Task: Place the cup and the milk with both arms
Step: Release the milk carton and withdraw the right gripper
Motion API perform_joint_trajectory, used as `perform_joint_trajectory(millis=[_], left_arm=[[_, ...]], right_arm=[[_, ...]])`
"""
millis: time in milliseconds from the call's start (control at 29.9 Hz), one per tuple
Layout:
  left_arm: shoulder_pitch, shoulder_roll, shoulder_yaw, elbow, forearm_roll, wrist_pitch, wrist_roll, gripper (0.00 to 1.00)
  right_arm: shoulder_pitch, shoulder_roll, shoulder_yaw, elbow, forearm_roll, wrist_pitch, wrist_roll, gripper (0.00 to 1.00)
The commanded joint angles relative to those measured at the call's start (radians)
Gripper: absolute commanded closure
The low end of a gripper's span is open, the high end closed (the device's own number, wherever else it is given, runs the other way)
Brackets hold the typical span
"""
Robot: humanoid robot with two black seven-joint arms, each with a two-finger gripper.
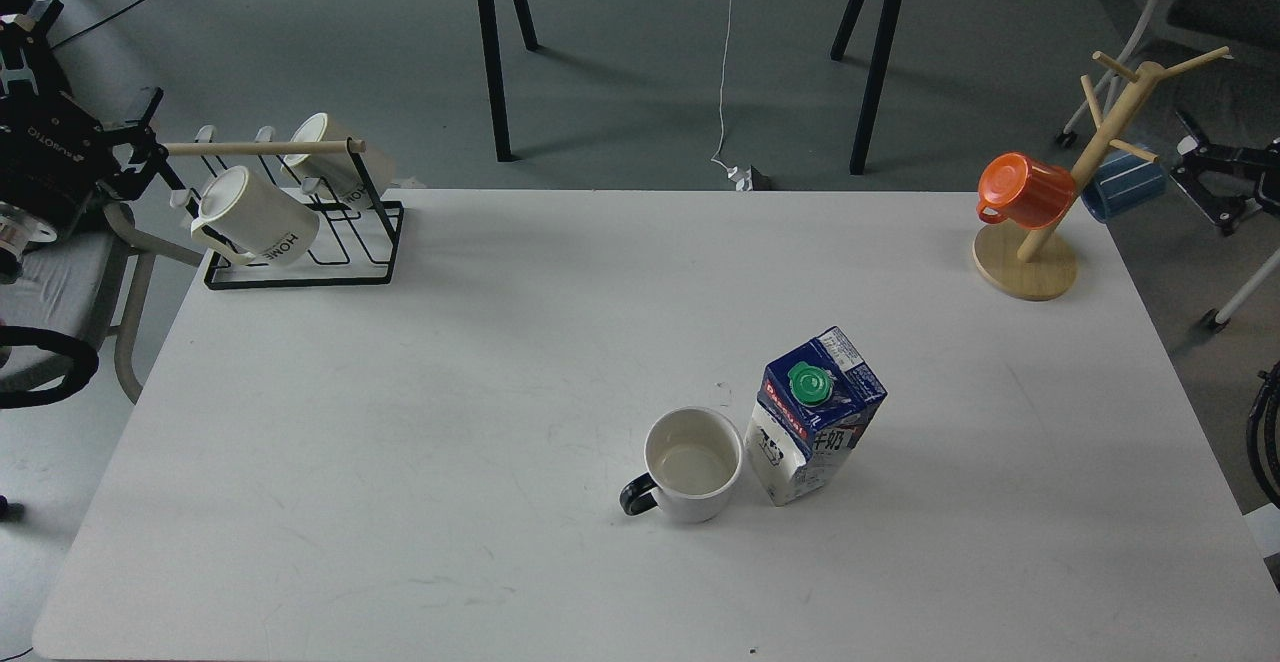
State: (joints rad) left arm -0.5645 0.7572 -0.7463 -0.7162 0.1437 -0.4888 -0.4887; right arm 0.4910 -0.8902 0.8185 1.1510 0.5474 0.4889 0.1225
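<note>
Cup (692, 464) and milk (815, 414) stand upright on our white, matte worktop (400, 462), just beside each other, apparently touching. Left of the milk, the cup is squat glossy ceramic, white outside, cream inside, its black loop handle pointing away from the carton. The milk is a gable-top carton, blue and white, with a round green screw cap and a red band whose lettering we cannot make out. Both grippers are in view.
</note>
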Motion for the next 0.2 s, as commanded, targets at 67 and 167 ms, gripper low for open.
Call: perform_joint_trajectory(millis=[67, 167], left_arm=[[0.0, -0.002, -0.034, -0.023, -0.001, 0.0, 0.0, 0.0], [-0.002, -0.001, -0.033, -0.023, 0.0, 0.0, 0.0, 0.0]], right_arm=[[0.026, 0.028, -0.012, -0.031, 0.0, 0.0, 0.005, 0.02], [0.029, 0.054, -0.01, -0.034, 0.0, 0.0, 0.008, 0.02]])
